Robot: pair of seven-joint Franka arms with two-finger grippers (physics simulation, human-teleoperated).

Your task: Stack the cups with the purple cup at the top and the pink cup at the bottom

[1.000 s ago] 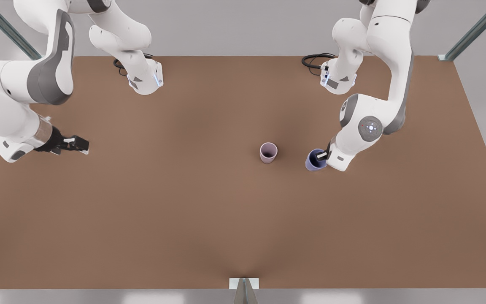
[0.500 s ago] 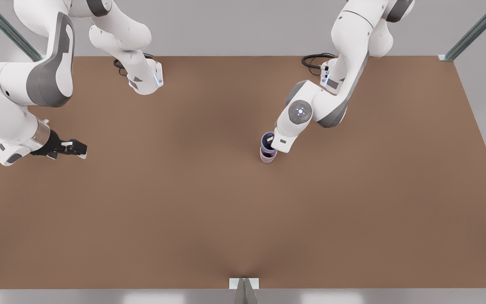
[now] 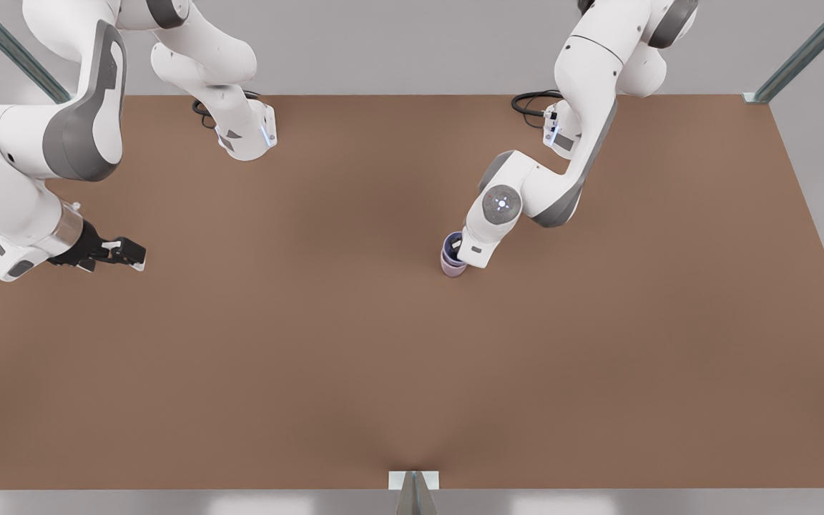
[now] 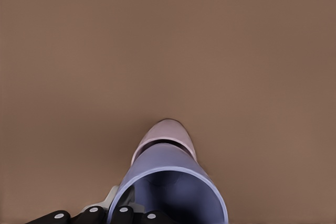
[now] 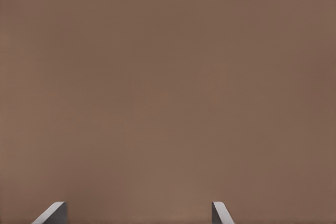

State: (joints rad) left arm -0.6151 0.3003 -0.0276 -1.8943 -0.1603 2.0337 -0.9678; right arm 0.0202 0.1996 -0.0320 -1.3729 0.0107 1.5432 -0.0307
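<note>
The broad, matte brown table (image 3: pixel 312 372) carried the stack near its middle, where the left gripper (image 3: pixel 457 250) gripped the purple cup (image 3: pixel 450 247) by its wall so that the cup's tapered base nested inside the pink cup (image 3: pixel 453 270) beneath. The right gripper (image 3: pixel 124 252) waited well apart at the front view's left, low over the table, its pale fingertips (image 5: pixel 52 214) spread and holding nothing. Both cups were plain, handleless, smooth tumblers; release seemed the likely next step.
</note>
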